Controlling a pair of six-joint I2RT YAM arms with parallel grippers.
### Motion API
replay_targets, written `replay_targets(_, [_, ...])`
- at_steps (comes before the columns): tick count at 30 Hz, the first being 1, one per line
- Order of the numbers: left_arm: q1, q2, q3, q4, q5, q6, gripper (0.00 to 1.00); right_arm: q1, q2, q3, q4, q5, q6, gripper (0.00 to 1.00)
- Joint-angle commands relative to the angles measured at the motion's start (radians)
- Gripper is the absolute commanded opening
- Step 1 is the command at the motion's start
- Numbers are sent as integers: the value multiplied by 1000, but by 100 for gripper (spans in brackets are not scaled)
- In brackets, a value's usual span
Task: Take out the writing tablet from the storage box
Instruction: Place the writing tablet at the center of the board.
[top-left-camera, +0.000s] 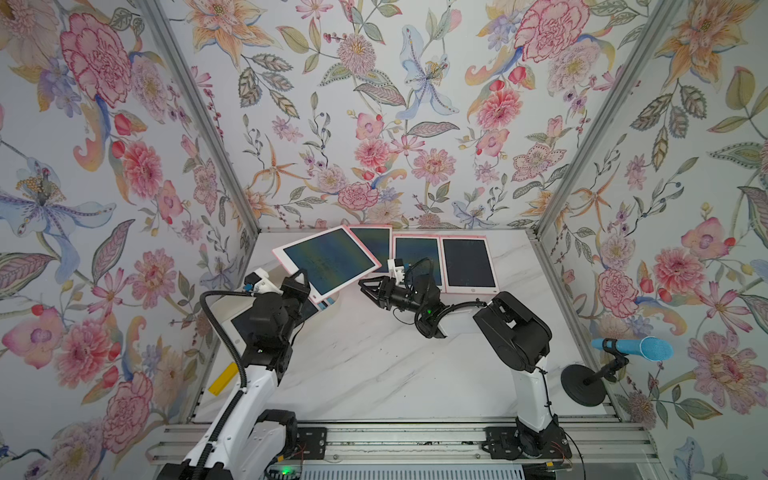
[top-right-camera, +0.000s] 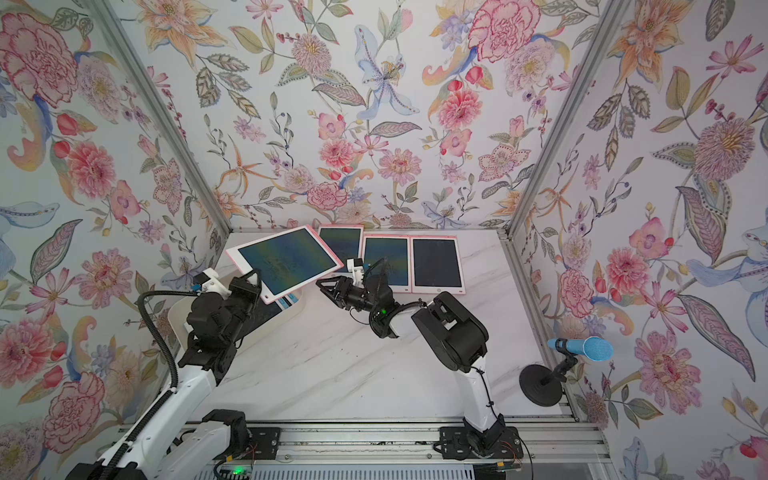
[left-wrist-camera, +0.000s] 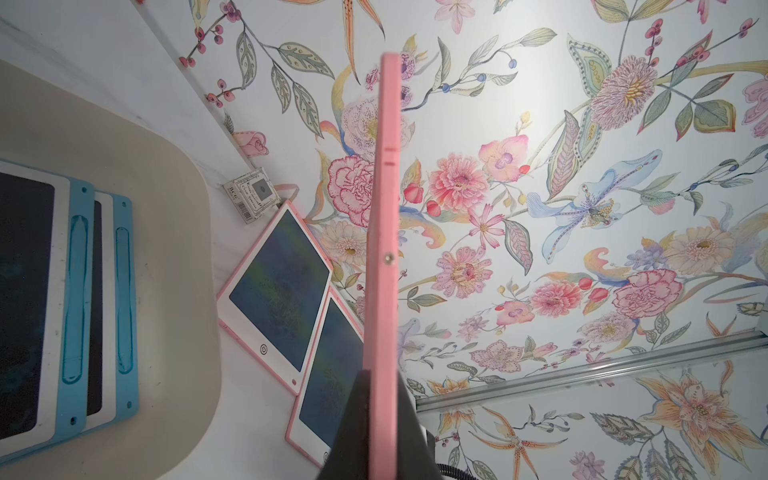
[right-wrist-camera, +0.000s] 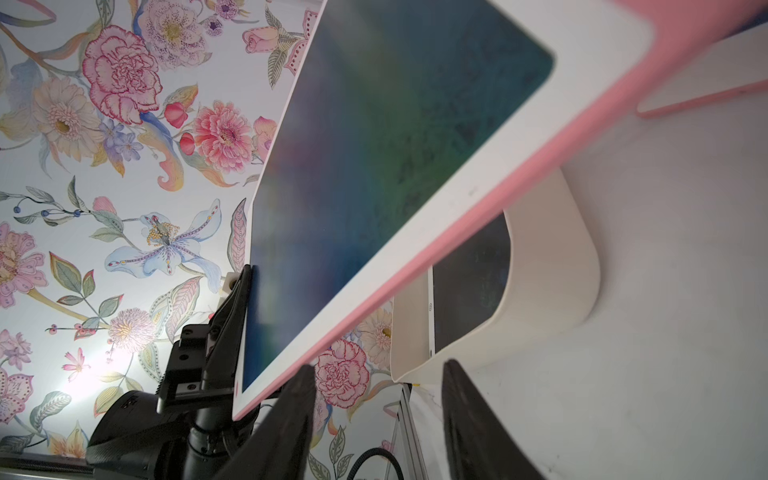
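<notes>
Tablet (top-left-camera: 328, 259) above storage box (left-wrist-camera: 174, 249), L claw (top-left-camera: 302, 277) clenched on edge; R claw (top-left-camera: 365, 289) released, nearby.

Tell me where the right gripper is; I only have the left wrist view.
Observer: The right gripper is open, close to the held tablet's edge, gripping nothing.
Operator: Which way does that tablet's screen face? I see only a pink edge.
Observer: Upward and tilted, in both top views.
Operator: I count two tablets lying on the table.
Observer: Three lie there in a row; the third tablet, hidden from you, is nearest the blue microphone.
</notes>
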Motion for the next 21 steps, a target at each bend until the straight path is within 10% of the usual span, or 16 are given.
replay_targets(1, [-8, 7, -17, 82, 7, -17, 0, -17, 25, 36, 118, 11, 59, 49])
replay_targets(21, [-38, 58, -74, 173, 19, -62, 0, -31, 127, 211, 83, 7, 97, 34])
